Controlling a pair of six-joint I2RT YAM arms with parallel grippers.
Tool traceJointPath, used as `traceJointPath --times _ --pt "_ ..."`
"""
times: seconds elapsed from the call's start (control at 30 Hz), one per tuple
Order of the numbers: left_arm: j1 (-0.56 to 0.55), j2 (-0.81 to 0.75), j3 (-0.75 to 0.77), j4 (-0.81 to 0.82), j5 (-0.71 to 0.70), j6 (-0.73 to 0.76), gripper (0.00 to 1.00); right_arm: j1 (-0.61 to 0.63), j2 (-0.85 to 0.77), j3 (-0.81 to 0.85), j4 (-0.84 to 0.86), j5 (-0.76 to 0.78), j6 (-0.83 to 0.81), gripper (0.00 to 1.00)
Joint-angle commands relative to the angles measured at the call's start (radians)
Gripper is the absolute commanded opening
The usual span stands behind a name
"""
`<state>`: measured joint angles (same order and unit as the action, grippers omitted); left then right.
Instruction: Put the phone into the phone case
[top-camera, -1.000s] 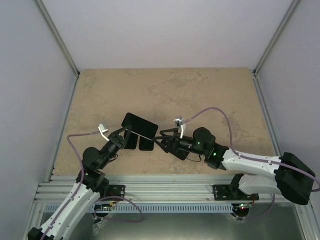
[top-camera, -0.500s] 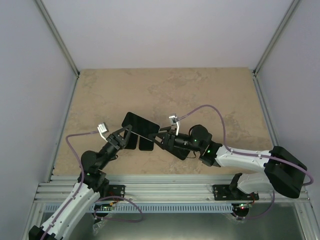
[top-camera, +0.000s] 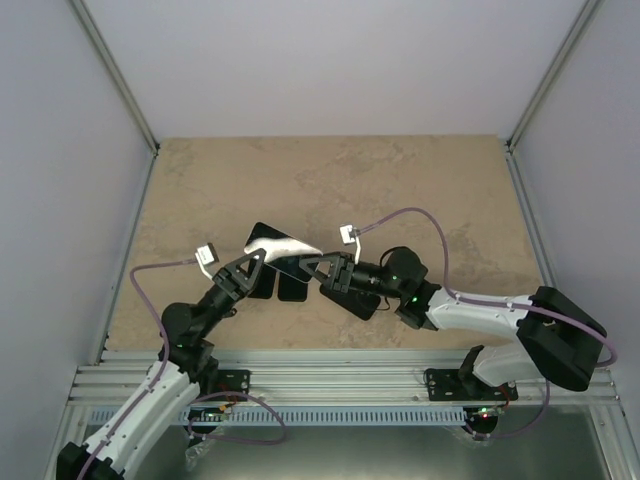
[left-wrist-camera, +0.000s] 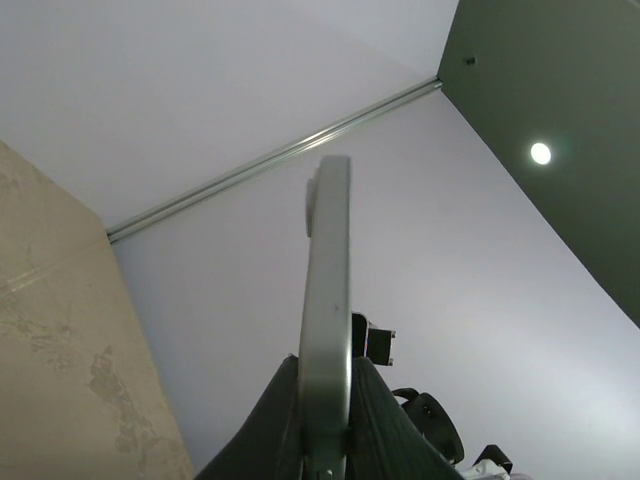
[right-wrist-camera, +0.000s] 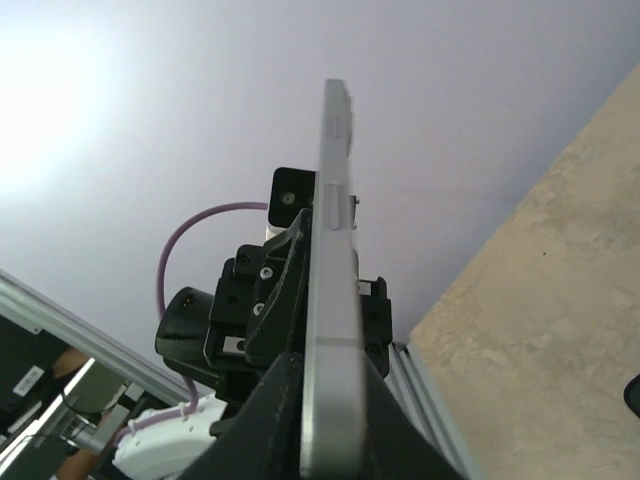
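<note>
The phone (top-camera: 281, 248), dark with a bright glare on its face, hangs above the table between both arms. My left gripper (top-camera: 255, 263) is shut on its left end and my right gripper (top-camera: 312, 262) is shut on its right end. In the left wrist view the phone (left-wrist-camera: 326, 280) is edge-on, a silver band clamped by my left gripper (left-wrist-camera: 325, 368). The right wrist view shows the same silver phone edge (right-wrist-camera: 335, 260) pinched in my right gripper (right-wrist-camera: 326, 362). A black flat piece (top-camera: 278, 287) on the table just under the phone looks like the phone case, partly hidden.
The beige table (top-camera: 400, 180) stretches far behind the arms, bounded by white walls with metal corner posts (top-camera: 115, 80). A purple cable (top-camera: 440, 240) loops over the right arm. The aluminium rail (top-camera: 330, 365) runs along the near edge.
My right gripper has moved left and shut on the phone's right end. The phone has tilted slightly, so its face now catches glare. The left grip is unchanged.
</note>
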<state>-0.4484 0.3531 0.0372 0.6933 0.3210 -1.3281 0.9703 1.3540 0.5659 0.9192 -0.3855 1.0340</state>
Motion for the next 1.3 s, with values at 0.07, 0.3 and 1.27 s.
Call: traceJointPath --times 0.07,0.3,1.27 --pt "0.002 0.056 -0.005 0.032 0.031 0.031 0.08 -0.024 -0.004 -0.023 0.138 -0.060 0.005 0.01" --pt "0.003 0.109 0.032 -0.090 0.029 0.125 0.33 -0.075 -0.091 -0.093 0.099 -0.056 0.007 0.01" --pt "-0.301 0.950 0.706 -0.965 -0.258 0.667 0.73 -0.361 -0.778 -0.168 -0.953 0.168 -0.181 0.01"
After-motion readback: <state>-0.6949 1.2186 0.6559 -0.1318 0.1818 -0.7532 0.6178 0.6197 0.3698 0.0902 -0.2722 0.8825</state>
